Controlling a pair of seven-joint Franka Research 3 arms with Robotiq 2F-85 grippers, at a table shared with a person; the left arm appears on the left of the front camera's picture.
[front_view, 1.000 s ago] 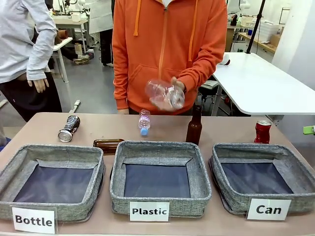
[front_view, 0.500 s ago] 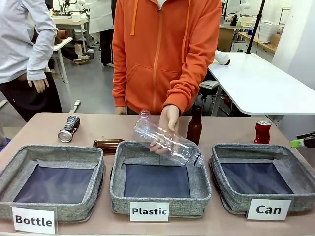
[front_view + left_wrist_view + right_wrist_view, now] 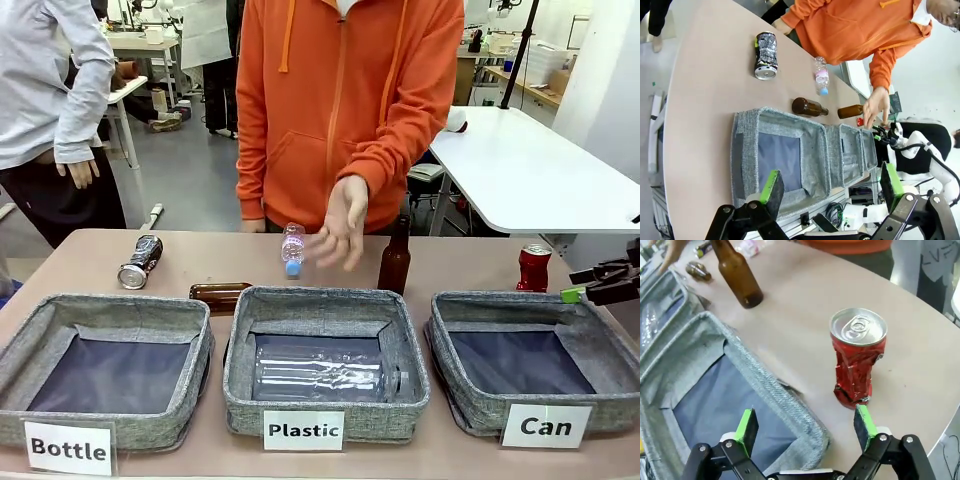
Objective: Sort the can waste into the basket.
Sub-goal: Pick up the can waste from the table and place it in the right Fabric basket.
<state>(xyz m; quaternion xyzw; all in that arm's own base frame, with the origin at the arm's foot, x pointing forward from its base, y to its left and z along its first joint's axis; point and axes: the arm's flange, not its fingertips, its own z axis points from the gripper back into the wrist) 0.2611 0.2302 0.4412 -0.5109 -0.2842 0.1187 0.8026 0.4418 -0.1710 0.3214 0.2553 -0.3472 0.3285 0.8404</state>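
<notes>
At the far right of the table [image 3: 450,255], just behind the basket labelled "Can" [image 3: 500,302], the red can [image 3: 858,360] stands upright, its body crumpled beneath an intact top. The right gripper [image 3: 806,425] hovers over that corner with its jaws spread wide and nothing between them. In the wrist view one pad sits close to the can while the other hangs above the basket's lining, so the woven rim lies between the fingers. A descent from this offset would likely snag the rim or nudge the can sideways (it looks light and dented, so I would expect it to tip or roll toward the table edge). Squeezing the creased waist could also let it slip. The standing brown bottle [image 3: 394,258] is near enough to be clipped on a wide swing, and the person's hand [image 3: 343,222] hangs over the middle. The silver can [image 3: 141,261] lies on its side well away at the far left. The left gripper [image 3: 831,181] is spread open and empty off to the near side of the "Bottle" basket [image 3: 745,150].
</notes>
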